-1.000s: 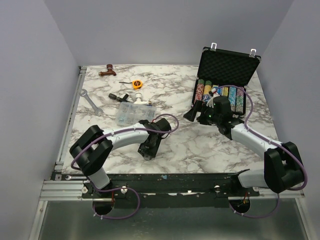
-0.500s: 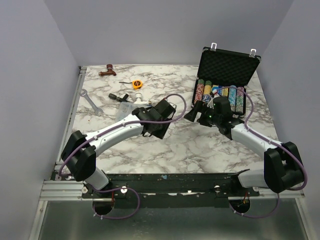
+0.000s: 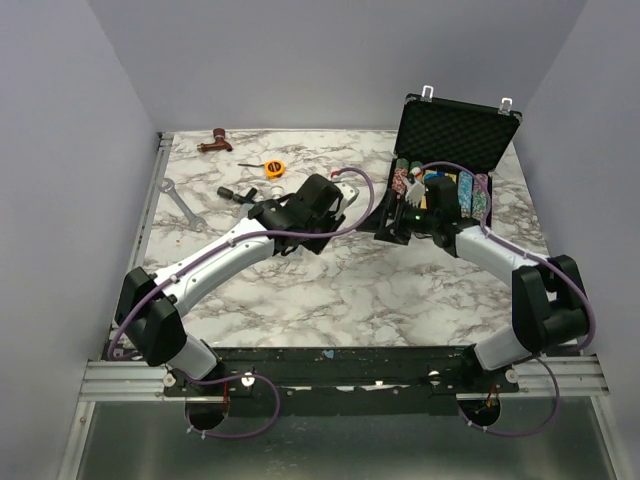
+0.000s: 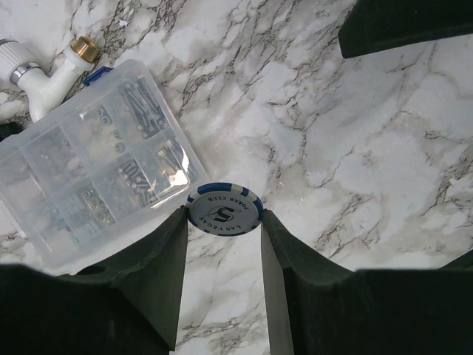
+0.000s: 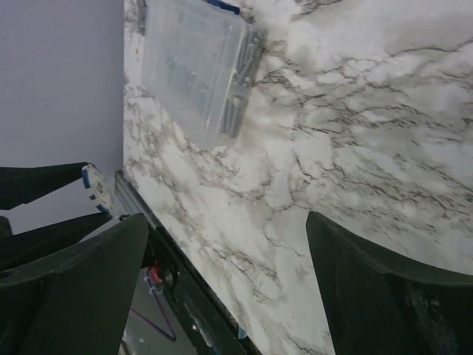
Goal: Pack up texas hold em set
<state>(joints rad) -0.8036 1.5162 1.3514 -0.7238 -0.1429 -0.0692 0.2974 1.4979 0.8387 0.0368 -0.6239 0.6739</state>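
a: why does the left gripper (image 4: 223, 213) hang above the marble with that disc?

b: its fingers are clamped across the rim of a blue and white poker chip (image 4: 224, 217), face out. that keeps the chip off the table (image 4: 355, 148) and ready to carry. it sits near the middle of the table, just beside the clear compartment box (image 4: 96, 163).

a: where does it belong?

b: in the black case (image 3: 458, 128) at the far right corner. the lid stands upright with its foam showing, and the rows of chips (image 3: 440, 186) lie in the tray below, so the case is open to take it.

a: and the right gripper (image 5: 228, 217)?

b: its fingers are spread wide with nothing between them, well above the marble just in front of the case. its wrist camera catches the held chip off to the left, so the two grippers face each other. my guess is it waits for a handover.

a: any risk?

b: the grip is on the rim only, so i judge a knock could twist the chip loose.
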